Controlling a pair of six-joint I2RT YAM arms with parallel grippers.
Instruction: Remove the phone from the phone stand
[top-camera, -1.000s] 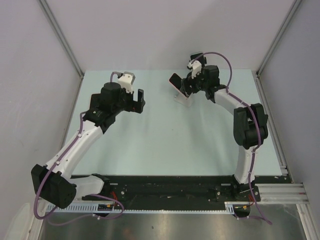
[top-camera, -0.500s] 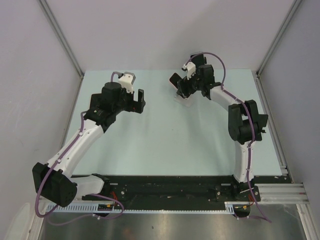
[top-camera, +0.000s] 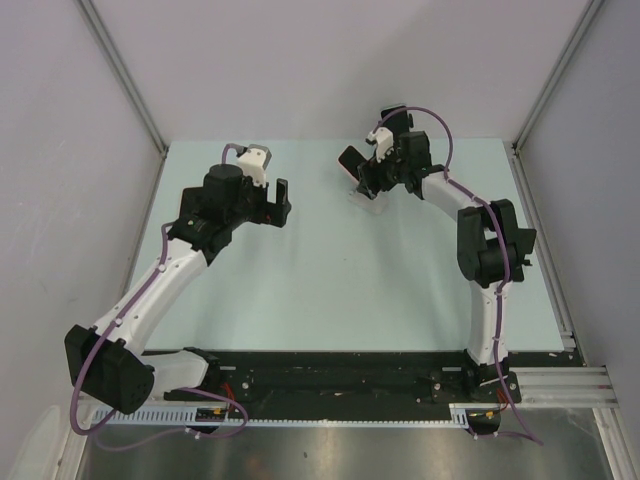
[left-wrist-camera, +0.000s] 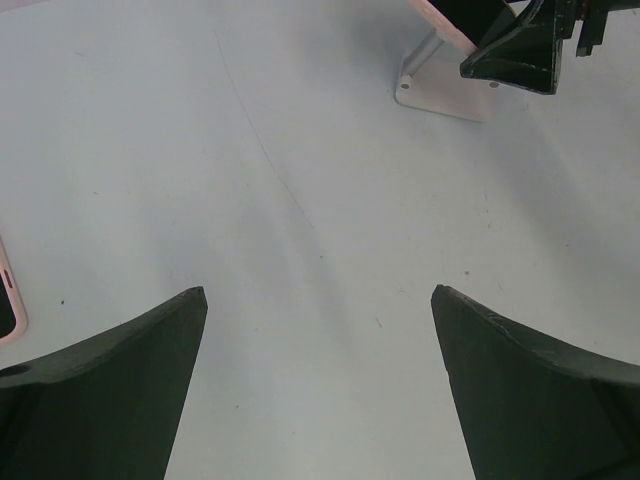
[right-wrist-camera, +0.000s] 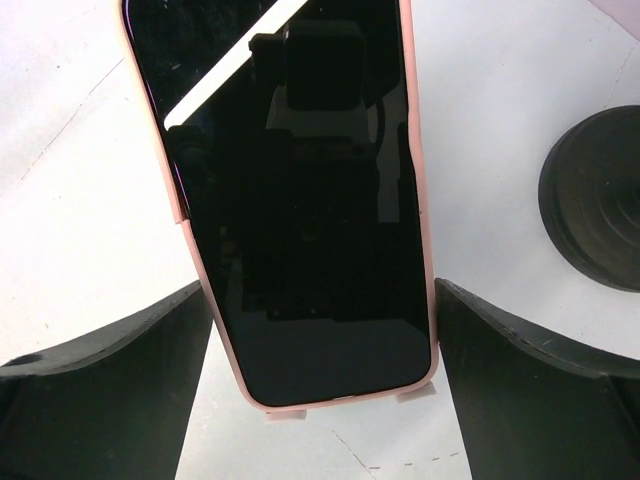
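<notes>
Phone in pink case, black screen (right-wrist-camera: 300, 220): sits upright, leaning back on the white phone stand (left-wrist-camera: 445, 98), at the far side of the pale green table (top-camera: 330, 280), right of centre. Right pincer (right-wrist-camera: 320, 288): straddles the phone's lower end, one finger (right-wrist-camera: 110, 400) at each long edge. Fingers stand wide, right at the case; the views cannot tell whether they press on it. Left pincer (left-wrist-camera: 318, 294): fully spread, holding nothing, above bare table well to the left of the stand.
</notes>
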